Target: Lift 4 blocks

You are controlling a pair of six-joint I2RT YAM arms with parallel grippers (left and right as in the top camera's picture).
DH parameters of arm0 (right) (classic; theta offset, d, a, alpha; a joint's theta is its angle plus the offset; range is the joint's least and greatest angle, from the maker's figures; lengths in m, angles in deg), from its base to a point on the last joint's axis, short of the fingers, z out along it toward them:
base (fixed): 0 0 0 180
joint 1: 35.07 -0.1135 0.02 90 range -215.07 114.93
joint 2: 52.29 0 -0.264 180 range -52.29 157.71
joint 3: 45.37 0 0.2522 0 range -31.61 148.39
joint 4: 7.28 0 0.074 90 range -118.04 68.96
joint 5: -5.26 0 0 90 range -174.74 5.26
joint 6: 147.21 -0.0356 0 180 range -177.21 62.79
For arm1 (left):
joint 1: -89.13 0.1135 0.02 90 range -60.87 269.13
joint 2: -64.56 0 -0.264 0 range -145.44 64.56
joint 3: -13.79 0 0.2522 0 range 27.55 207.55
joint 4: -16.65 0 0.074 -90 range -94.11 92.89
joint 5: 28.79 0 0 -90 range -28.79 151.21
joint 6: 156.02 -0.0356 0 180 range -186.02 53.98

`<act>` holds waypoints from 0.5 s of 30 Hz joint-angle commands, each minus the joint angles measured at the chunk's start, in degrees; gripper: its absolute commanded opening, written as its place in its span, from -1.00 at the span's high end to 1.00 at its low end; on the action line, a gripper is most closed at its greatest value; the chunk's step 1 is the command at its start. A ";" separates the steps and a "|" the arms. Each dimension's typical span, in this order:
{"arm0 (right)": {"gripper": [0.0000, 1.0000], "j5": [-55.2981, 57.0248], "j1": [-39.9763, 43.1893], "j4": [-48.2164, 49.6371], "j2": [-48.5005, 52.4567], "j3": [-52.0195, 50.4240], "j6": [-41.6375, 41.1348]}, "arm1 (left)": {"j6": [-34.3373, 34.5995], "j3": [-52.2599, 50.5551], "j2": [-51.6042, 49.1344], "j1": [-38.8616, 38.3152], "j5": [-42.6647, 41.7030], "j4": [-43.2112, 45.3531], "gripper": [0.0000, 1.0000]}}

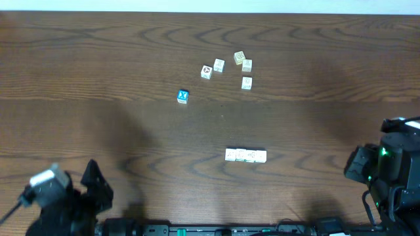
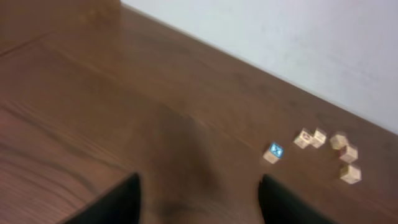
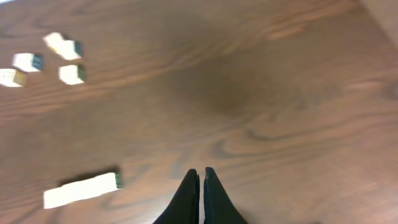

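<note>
- Left gripper (image 2: 199,205): released. Its wrist view shows the two fingers (image 2: 115,204) standing apart, with only bare table (image 1: 79,65) between them.
- Right gripper (image 3: 200,183): clenched. Its wrist view shows the fingers pressed together tip to tip, holding nothing.
- The overhead view places both grippers at the near edge of the table, well apart, but we cannot resolve their jaws there.
- The blocks (image 1: 247,65): four cream cubes lie loose on the table, well ahead of both grippers. They are to the right of the left one and to the left of the right one. None touches a gripper.
- A cream cube with a red mark (image 1: 207,71) sits just beside the blocks, on the side toward the left gripper. A blue-faced cube (image 1: 183,96) lies a little nearer that gripper.
- A row of cream cubes (image 1: 245,155), set end to end, lies between the grippers, nearer than the blocks. We see it overhead and, ahead-left, in the right wrist view; the left wrist view omits it.
- The left wrist view shows the blue-faced cube; the right wrist view does not.
- We make out the red mark overhead and in the left wrist view.
</note>
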 commanded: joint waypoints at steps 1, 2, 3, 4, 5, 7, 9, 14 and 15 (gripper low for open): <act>0.96 -7.37 1.25 1.92 -0.24 -0.09 2.03 | 0.39 -0.48 -6.16 -0.24 -5.14 2.19 0.31; 0.96 -9.07 1.77 2.69 -0.22 -0.11 2.64 | 0.35 -0.55 -7.58 -0.24 -6.05 3.34 0.46; 0.98 -12.85 3.28 3.80 -0.24 -0.31 4.00 | -0.81 -1.16 -9.90 -0.24 -8.24 6.38 0.61; 0.98 -14.56 4.26 3.93 -0.28 -0.48 4.70 | -1.68 -1.53 -10.47 -0.24 -8.96 7.45 0.63; 0.98 -16.41 5.44 3.91 -0.28 -0.72 5.64 | -2.78 -2.03 -10.91 -0.24 -9.53 8.44 0.63; 0.98 -20.90 7.82 3.91 -0.35 -1.20 8.26 | -3.72 -3.15 -10.97 -0.24 -9.55 9.33 0.63; 0.98 -25.97 10.80 3.93 -0.39 -1.68 11.02 | -3.72 -4.02 -10.80 -0.24 -9.57 9.33 0.63; 0.98 -32.61 20.33 2.95 -0.42 -1.97 18.78 | -3.69 -5.95 -10.75 -0.24 -9.53 9.94 0.63; 0.98 -33.44 22.49 2.36 -0.42 -1.97 19.32 | -3.72 -5.99 -10.75 -0.24 -9.53 9.94 0.63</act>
